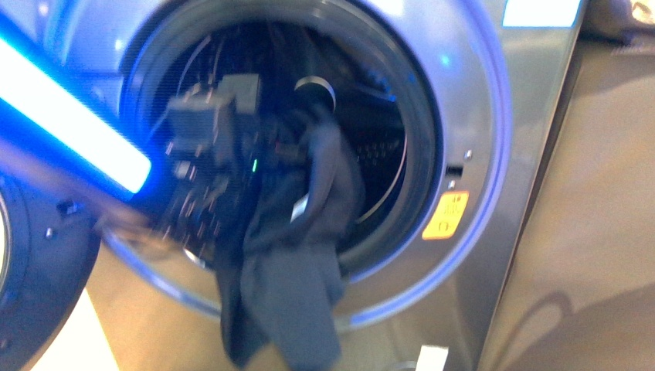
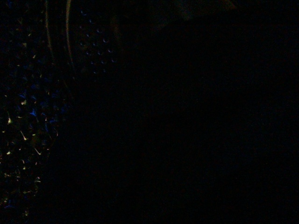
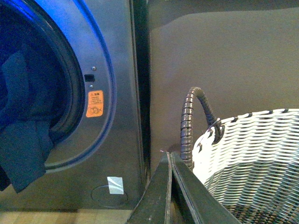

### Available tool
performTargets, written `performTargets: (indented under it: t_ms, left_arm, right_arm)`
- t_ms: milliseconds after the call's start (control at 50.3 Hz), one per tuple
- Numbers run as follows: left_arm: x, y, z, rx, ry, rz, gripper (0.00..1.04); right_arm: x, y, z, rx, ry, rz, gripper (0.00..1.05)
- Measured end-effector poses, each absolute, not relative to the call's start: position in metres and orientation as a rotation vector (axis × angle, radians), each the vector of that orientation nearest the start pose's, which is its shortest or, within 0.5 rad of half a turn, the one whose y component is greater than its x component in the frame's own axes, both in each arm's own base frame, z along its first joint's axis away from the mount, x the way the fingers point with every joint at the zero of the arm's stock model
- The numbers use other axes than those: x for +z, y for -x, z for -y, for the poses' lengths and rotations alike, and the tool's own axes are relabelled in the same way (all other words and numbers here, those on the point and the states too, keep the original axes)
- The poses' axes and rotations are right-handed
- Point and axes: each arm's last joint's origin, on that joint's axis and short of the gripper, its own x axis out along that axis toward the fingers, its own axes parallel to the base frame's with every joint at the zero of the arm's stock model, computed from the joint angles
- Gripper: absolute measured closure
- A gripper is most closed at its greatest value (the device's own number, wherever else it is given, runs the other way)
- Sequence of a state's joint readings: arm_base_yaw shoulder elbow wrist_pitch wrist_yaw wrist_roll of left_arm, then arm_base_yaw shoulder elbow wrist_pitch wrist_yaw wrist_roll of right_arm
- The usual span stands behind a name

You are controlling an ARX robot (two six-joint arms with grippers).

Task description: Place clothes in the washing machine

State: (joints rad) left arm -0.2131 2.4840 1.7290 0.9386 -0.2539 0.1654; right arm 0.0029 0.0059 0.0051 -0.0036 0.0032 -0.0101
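From the front view, my left arm reaches into the washing machine (image 1: 494, 147) through its porthole, blurred with motion. The left gripper (image 1: 305, 143) sits deep in the drum among dark fabric, and I cannot tell whether its jaws are parted or clamped. The clothes (image 1: 290, 255) hang from beside that gripper, over the dark gasket and down the machine's front, so more than half is outside. I judge the main risk to be the heavy hanging tail dragging the garment back out if the hold loosens. The fabric could also snag on the rim below the gripper. The open door (image 1: 35, 270) stands behind the arm, close to its elbow, and could be knocked. An orange warning sticker (image 1: 446, 215) sits beyond the porthole, away from the gripper.

The left wrist view is dark, so I take nothing from it.

In the right wrist view, the right gripper (image 3: 170, 161) has its jaws pressed together, holding nothing. It idles well apart from the porthole. A white woven basket (image 3: 252, 154) with a dark handle sits just beside it, and a grey cabinet (image 3: 224, 51) rises ahead. The basket would not obstruct a sweep across to help.
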Motion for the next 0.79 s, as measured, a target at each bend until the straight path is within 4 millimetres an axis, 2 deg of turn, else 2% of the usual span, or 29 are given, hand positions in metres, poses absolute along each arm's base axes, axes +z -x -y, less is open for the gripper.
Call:
performTargets:
  t_ms: [139,338,517,795]
  left_arm:
    - [0.169,-0.545,0.104,0.1,-0.112,0.196,0.91]
    - [0.188,-0.554,0.103,0.14,-0.083,0.246,0.91]
    - [0.19,-0.557,0.105,0.206,0.01,0.229,0.91]
    - [0.195,-0.562,0.122,0.203,0.057,0.219,0.91]
  right_arm:
    - [0.165,-0.098,0.0,0.0,0.01,-0.003,1.02]
    - [0.165,-0.098,0.0,0.0,0.01,-0.003,1.02]
    - [0.165,-0.098,0.0,0.0,0.01,-0.003,1.02]
    - [0.165,-0.098,0.0,0.0,0.01,-0.003,1.02]
